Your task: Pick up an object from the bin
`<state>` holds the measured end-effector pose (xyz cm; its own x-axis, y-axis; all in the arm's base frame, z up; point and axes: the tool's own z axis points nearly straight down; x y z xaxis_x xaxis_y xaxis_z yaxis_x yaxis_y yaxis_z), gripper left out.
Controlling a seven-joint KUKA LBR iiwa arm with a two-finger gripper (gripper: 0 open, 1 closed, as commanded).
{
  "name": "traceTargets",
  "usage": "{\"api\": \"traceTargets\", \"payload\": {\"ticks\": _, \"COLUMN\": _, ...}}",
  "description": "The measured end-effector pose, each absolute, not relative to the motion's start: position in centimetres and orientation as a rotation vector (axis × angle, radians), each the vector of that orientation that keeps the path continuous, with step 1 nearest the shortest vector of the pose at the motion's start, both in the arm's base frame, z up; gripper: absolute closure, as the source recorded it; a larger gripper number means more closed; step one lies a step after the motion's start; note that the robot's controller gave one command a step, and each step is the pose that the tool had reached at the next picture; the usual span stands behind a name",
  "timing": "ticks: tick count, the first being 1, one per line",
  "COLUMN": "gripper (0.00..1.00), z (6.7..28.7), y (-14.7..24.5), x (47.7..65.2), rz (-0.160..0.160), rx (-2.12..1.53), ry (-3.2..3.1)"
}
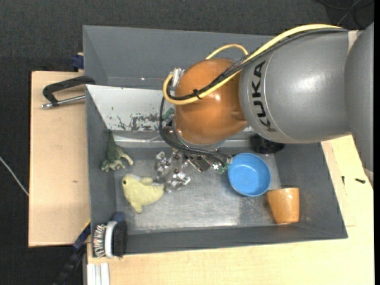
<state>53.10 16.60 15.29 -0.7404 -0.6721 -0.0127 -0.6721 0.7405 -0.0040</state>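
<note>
In the middle of the grey bin, the gripper is hanging low over the floor, just under the arm's orange cover. Whether it is spread or closed I cannot tell, since its metal parts are showing as one tangle from above. A pale yellow soft toy is lying just beside it, to the view's left and a little lower, and is the nearest thing to it. A small green dinosaur figure is sitting farther left, close to the left wall. A blue bowl is standing upright just right of the gripper, and an orange cup is resting near the bowl's lower right, upright or tipped I cannot tell.
</note>
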Motion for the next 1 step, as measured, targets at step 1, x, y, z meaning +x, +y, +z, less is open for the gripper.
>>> {"api": "traceTargets", "payload": {"ticks": 1, "gripper": 1.00, "z": 28.29, "y": 18.77, "x": 52.28, "rz": -0.001, "rx": -1.512, "ry": 2.737}}
